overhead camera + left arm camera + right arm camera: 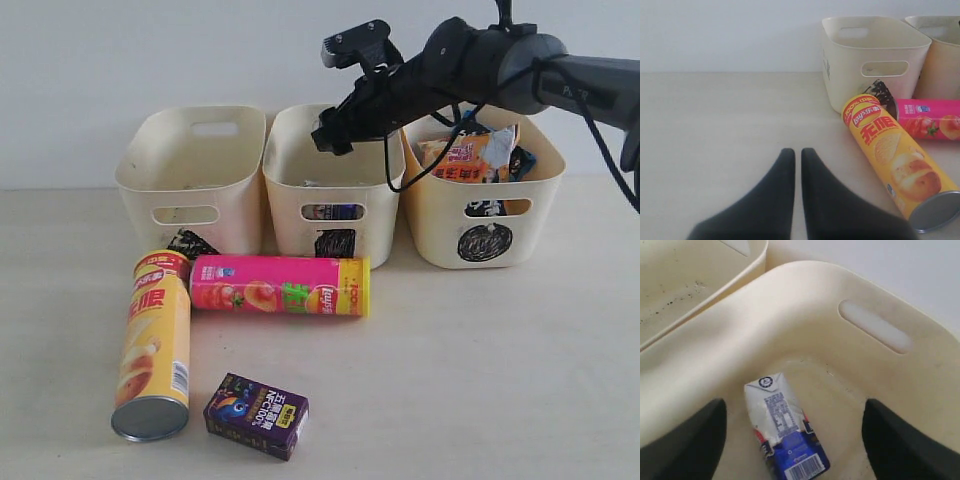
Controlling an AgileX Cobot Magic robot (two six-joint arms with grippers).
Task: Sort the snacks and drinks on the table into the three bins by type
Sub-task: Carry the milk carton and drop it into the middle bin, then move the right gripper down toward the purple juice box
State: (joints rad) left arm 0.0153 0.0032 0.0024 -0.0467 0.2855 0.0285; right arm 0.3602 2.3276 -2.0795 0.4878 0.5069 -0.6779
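Right wrist view first: looks down past the right claw, fingers spread wide apart, gripping nothing and touching nothing. Hangs over the open mouth of the middle bin, with the white and blue carton lying flat on the bin floor, directly below the gap between the fingers. From the exterior view, reaches in from the right, about level with the rim of that square-marked bin.

Left wrist view: shows the left claw with fingers drawn together, only a sliver of gap between them, nothing pinched. Hovers well above the bare table, apart from the tubes.

Now the count.

- Three bins in a row at the back: left bin with the triangle, middle bin, right bin with the circle.
- Two chip bags, both in the right bin: orange bag plain to see, second bag mostly hidden beside it.
- Two tubes, both lying on the table before the bins: yellow tube with its metal end toward the front, pink tube lying crosswise, one end just beside the yellow tube's top.
- Two cartons: white and blue carton in the middle bin, purple carton on the table near the yellow tube's metal end.
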